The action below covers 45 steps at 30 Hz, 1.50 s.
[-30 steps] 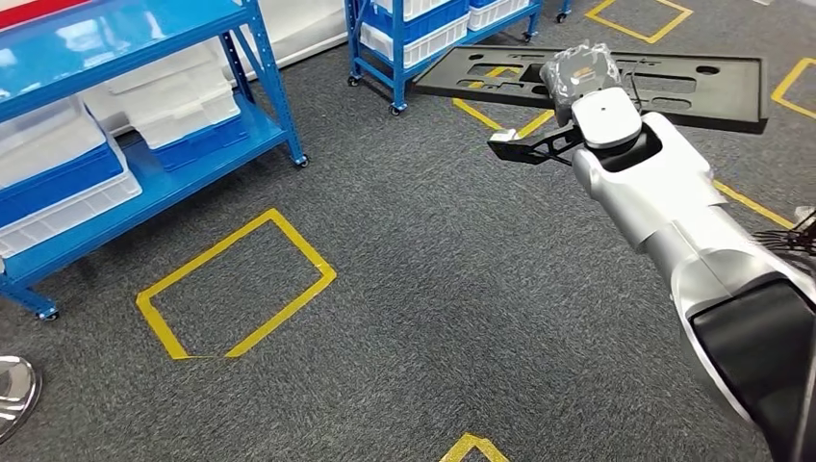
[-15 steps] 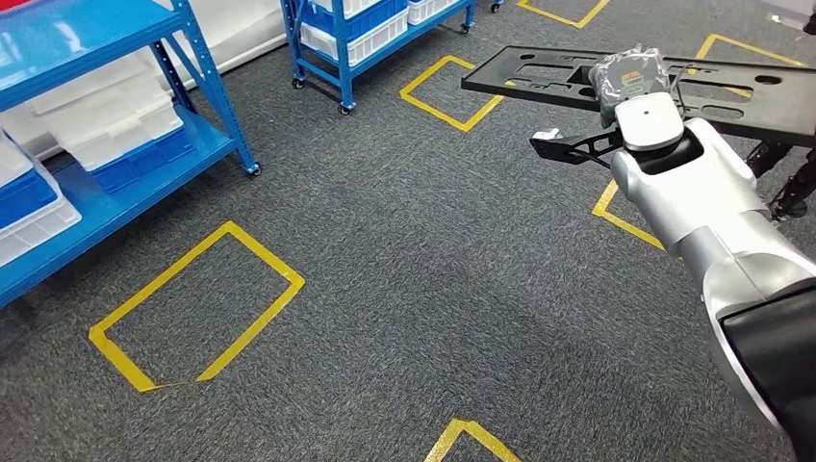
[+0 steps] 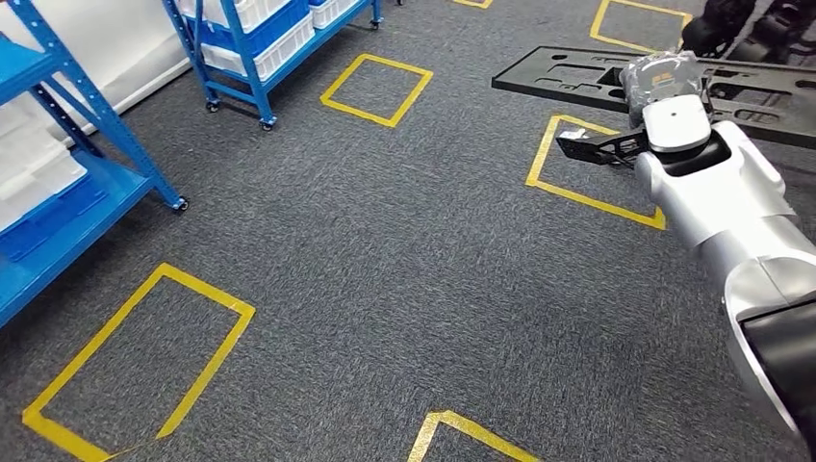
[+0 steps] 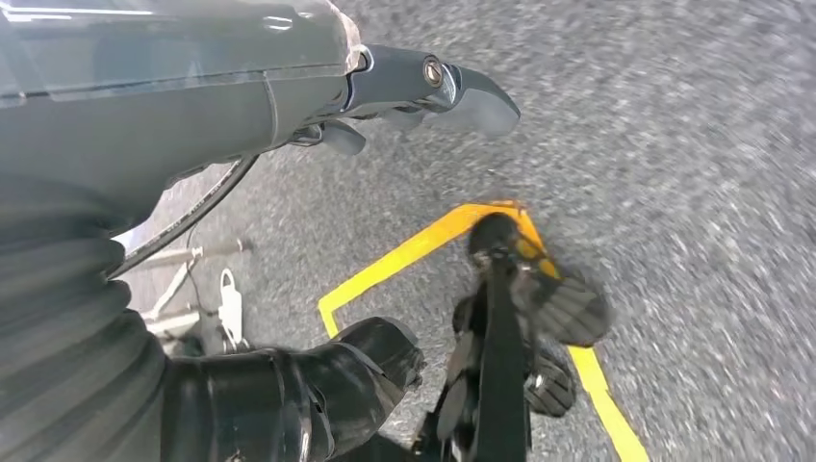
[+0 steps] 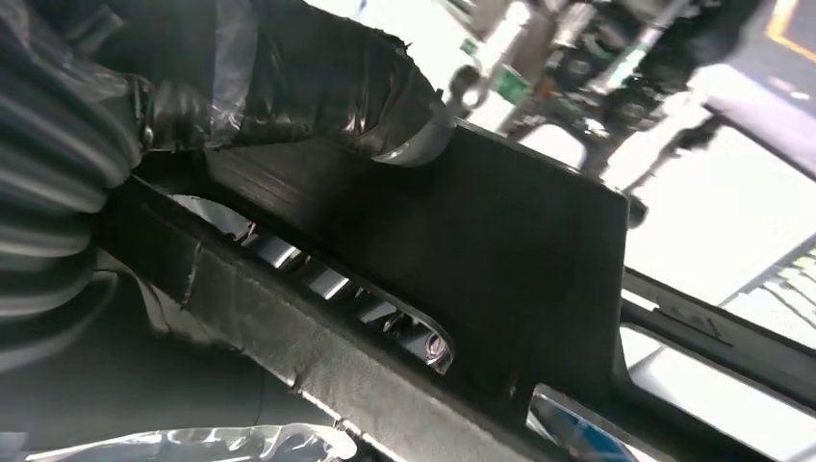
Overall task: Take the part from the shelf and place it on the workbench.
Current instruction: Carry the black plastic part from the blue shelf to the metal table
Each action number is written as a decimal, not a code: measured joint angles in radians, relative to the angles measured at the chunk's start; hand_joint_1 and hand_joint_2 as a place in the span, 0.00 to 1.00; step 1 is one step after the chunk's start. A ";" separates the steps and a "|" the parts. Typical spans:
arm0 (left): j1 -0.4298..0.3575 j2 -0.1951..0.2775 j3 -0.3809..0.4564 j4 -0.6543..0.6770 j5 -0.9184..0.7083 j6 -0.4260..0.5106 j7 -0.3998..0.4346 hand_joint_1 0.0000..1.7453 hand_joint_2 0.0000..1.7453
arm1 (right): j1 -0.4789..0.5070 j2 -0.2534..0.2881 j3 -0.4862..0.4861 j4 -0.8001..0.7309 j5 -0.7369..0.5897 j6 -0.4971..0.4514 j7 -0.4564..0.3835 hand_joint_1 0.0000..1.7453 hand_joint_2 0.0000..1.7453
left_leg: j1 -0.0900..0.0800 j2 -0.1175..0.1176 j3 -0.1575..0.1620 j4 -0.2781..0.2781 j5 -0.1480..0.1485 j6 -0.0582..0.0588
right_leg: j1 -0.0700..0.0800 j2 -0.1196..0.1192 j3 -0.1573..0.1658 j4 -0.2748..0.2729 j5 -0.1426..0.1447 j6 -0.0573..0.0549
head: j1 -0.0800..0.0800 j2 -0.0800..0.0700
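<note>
The part [image 3: 577, 79] is a long flat black plastic panel with several cutouts, carried level above the grey carpet at the upper right of the head view. My right hand [image 3: 659, 77], wrapped in clear film, grips it near its middle, at the end of my silver arm. A black bracket on my right wrist sticks out to the left below the hand. The right wrist view has the hand [image 5: 289, 87] clamped on the panel's dark edge [image 5: 462, 260]. My left hand [image 4: 385, 221] hangs over the carpet, thumb and fingers apart, holding nothing.
A blue shelf [image 3: 58, 173] with white and blue bins stands at the left. A second blue rack on wheels [image 3: 260, 38] stands at the back. Yellow tape squares [image 3: 375, 89] mark the carpet. Dark equipment [image 3: 741, 19] stands at the far right.
The whole picture has slid left, so the camera has turned right and the shelves now lie further left. My right hand still holds the part out in front.
</note>
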 joint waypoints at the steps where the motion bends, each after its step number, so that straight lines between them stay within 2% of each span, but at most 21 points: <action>1: 0.000 -0.002 0.000 0.000 0.001 -0.001 0.000 0.00 1.00 | -0.003 -0.003 -0.003 -0.001 0.001 -0.001 -0.002 1.00 1.00 | 0.003 -0.024 0.024 -0.060 0.025 0.002 | -0.001 0.013 -0.003 0.006 -0.002 0.004 | 0.000 0.000; 3: -0.002 -0.007 0.000 0.002 -0.001 -0.004 -0.002 0.00 1.00 | -0.005 -0.012 -0.014 -0.005 0.001 -0.003 -0.005 1.00 1.00 | 0.006 -0.054 0.043 -0.106 0.029 0.005 | -0.004 0.035 -0.015 0.011 0.000 0.016 | 0.000 0.000; 5: -0.006 -0.014 -0.002 0.003 -0.007 -0.006 -0.004 0.00 1.00 | 0.002 -0.025 -0.032 -0.012 0.003 -0.004 -0.008 1.00 1.00 | 0.005 -0.035 0.048 -0.119 0.030 0.014 | -0.010 0.055 -0.023 0.008 0.004 0.028 | -0.001 0.000; 7: -0.007 -0.017 -0.004 0.003 -0.014 -0.004 -0.006 0.00 1.00 | 0.012 -0.040 -0.058 -0.024 0.014 -0.003 -0.014 1.00 1.00 | 0.006 -0.009 0.056 -0.133 0.037 0.029 | -0.008 0.018 -0.039 0.038 -0.015 0.038 | 0.002 0.000; 9: -0.006 -0.019 -0.007 0.003 -0.021 0.002 -0.005 0.00 1.00 | 0.018 -0.049 -0.084 -0.033 0.028 -0.001 -0.018 1.00 1.00 | 0.004 0.014 0.059 -0.139 0.039 0.040 | -0.007 -0.050 -0.088 0.141 -0.068 0.046 | 0.005 0.000; 12: -0.005 -0.021 -0.012 0.003 -0.026 0.012 0.000 0.00 1.00 | 0.038 -0.060 -0.109 -0.039 0.036 -0.001 -0.021 1.00 1.00 | 0.000 0.048 0.061 -0.138 0.034 0.044 | -0.013 -0.080 -0.151 0.271 -0.107 0.053 | 0.005 0.000; 13: -0.005 -0.022 -0.012 0.003 -0.027 0.014 0.001 0.00 1.00 | 0.046 -0.064 -0.115 -0.042 0.036 -0.001 -0.021 1.00 1.00 | -0.001 0.060 0.064 -0.138 0.032 0.043 | -0.014 -0.083 -0.140 0.250 -0.087 0.052 | 0.005 0.000; 16: -0.006 -0.027 -0.015 0.003 -0.028 0.015 0.005 0.00 1.00 | 0.056 -0.071 -0.130 -0.054 0.036 -0.001 -0.023 1.00 1.00 | -0.006 0.095 0.074 -0.138 0.020 0.036 | -0.003 -0.127 -0.035 0.054 -0.006 0.043 | 0.005 0.000; 18: -0.007 -0.028 -0.018 0.004 -0.028 0.019 0.010 0.00 1.00 | 0.055 -0.072 -0.137 -0.062 0.037 -0.001 -0.026 1.00 1.00 | -0.011 0.114 0.078 -0.138 0.015 0.029 | 0.009 -0.143 -0.005 -0.004 0.002 0.036 | 0.005 0.000; 24: -0.009 -0.029 -0.020 0.004 -0.030 0.023 0.019 0.00 1.00 | 0.059 -0.072 -0.141 -0.067 0.038 -0.001 -0.027 1.00 1.00 | -0.012 0.133 0.084 -0.140 0.011 0.022 | 0.013 -0.122 -0.005 -0.005 0.002 0.029 | 0.004 0.000; 26: -0.010 -0.033 -0.023 0.004 -0.035 0.026 0.022 0.00 1.00 | 0.067 -0.066 -0.150 -0.082 0.046 0.000 -0.025 1.00 1.00 | -0.007 0.090 0.045 -0.048 -0.044 0.013 | 0.006 -0.093 0.001 -0.012 0.004 0.016 | 0.004 0.000; 28: -0.007 -0.035 -0.026 0.004 -0.040 0.027 0.022 0.00 1.00 | 0.080 -0.058 -0.159 -0.100 0.054 0.002 -0.023 1.00 1.00 | -0.004 0.039 -0.032 0.109 -0.114 0.004 | -0.001 -0.059 0.007 -0.018 0.006 0.003 | 0.003 0.000; 29: -0.006 -0.035 -0.027 0.004 -0.042 0.027 0.021 0.00 1.00 | 0.086 -0.057 -0.162 -0.105 0.056 0.003 -0.024 1.00 1.00 | -0.004 0.036 -0.056 0.148 -0.118 0.004 | -0.001 -0.045 0.007 -0.017 0.005 0.003 | 0.003 0.000; 31: -0.005 -0.036 -0.028 0.004 -0.044 0.027 0.018 0.00 1.00 | 0.098 -0.055 -0.169 -0.118 0.059 0.006 -0.028 1.00 1.00 | -0.003 0.030 -0.044 0.100 -0.063 0.005 | -0.002 -0.017 0.007 -0.012 0.004 0.004 | 0.003 0.000; 33: -0.005 -0.036 -0.029 0.004 -0.046 0.027 0.014 0.00 1.00 | 0.101 -0.054 -0.181 -0.130 0.067 0.009 -0.030 1.00 1.00 | 0.002 -0.008 0.010 -0.031 0.008 0.009 | -0.002 0.009 0.003 -0.002 -0.001 0.010 | 0.003 0.000; 35: -0.005 -0.036 -0.029 0.004 -0.047 0.027 0.009 0.00 1.00 | 0.101 -0.057 -0.198 -0.140 0.075 0.013 -0.030 1.00 1.00 | 0.005 -0.041 0.043 -0.105 0.028 0.012 | -0.005 0.029 -0.006 0.005 -0.002 0.020 | 0.004 0.000; 37: -0.006 -0.036 -0.030 0.004 -0.049 0.027 0.006 0.00 1.00 | 0.105 -0.067 -0.216 -0.149 0.080 0.016 -0.031 1.00 1.00 | 0.003 -0.031 0.050 -0.117 0.025 0.017 | -0.010 0.051 -0.012 0.003 0.003 0.033 | 0.003 0.000; 40: -0.007 -0.037 -0.034 0.004 -0.056 0.031 0.014 0.00 1.00 | 0.115 -0.092 -0.247 -0.165 0.088 0.018 -0.035 1.00 1.00 | 0.004 0.003 0.058 -0.135 0.036 0.037 | -0.008 -0.002 -0.034 0.044 -0.023 0.048 | 0.006 0.000; 42: -0.003 -0.037 -0.036 0.004 -0.059 0.032 0.022 0.00 1.00 | 0.120 -0.101 -0.265 -0.172 0.090 0.019 -0.036 1.00 1.00 | 0.000 0.026 0.060 -0.140 0.036 0.044 | -0.007 -0.059 -0.089 0.155 -0.079 0.054 | 0.008 0.000; 44: 0.000 -0.037 -0.037 0.004 -0.062 0.033 0.028 0.00 1.00 | 0.133 -0.105 -0.274 -0.175 0.091 0.019 -0.039 1.00 1.00 | -0.003 0.053 0.061 -0.140 0.032 0.047 | -0.011 -0.075 -0.141 0.256 -0.109 0.058 | 0.008 0.000; 45: -0.001 -0.037 -0.039 0.004 -0.064 0.032 0.030 0.00 1.00 | 0.141 -0.108 -0.277 -0.175 0.093 0.019 -0.041 1.00 1.00 | -0.004 0.066 0.062 -0.139 0.030 0.047 | -0.012 -0.079 -0.144 0.260 -0.100 0.059 | 0.008 0.000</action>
